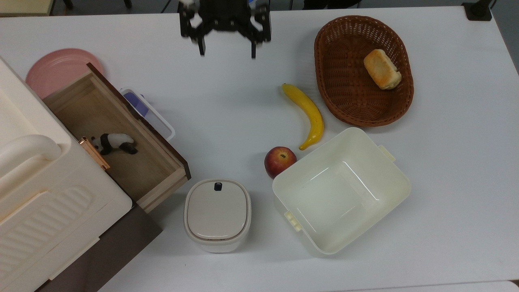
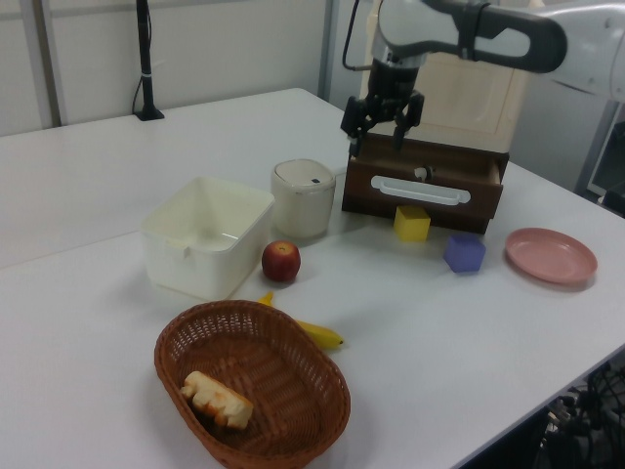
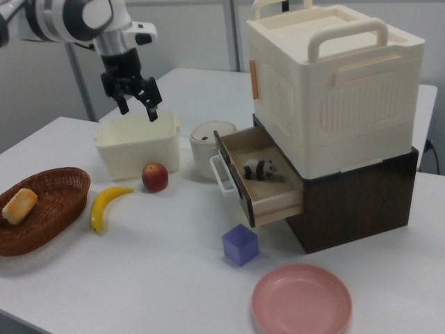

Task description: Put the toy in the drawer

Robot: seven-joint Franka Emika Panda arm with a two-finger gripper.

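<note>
The toy (image 1: 113, 143) stands on the bare wooden floor of the drawer (image 1: 156, 172), toward the back at about nine o'clock of the top view, close to the cabinet face, and nothing touches it. The gripper (image 1: 227, 50) hangs above the desk (image 1: 227, 121) at twelve o'clock in the top view, well apart from the drawer, its jaws spread wide and holding nothing. By these pictures the placing looks done; the drawer stands open, and closing it is no part of the task.

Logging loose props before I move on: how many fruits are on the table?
2: a red apple touching the cream tub, and a yellow banana beside the wicker basket. None look hidden.
</note>
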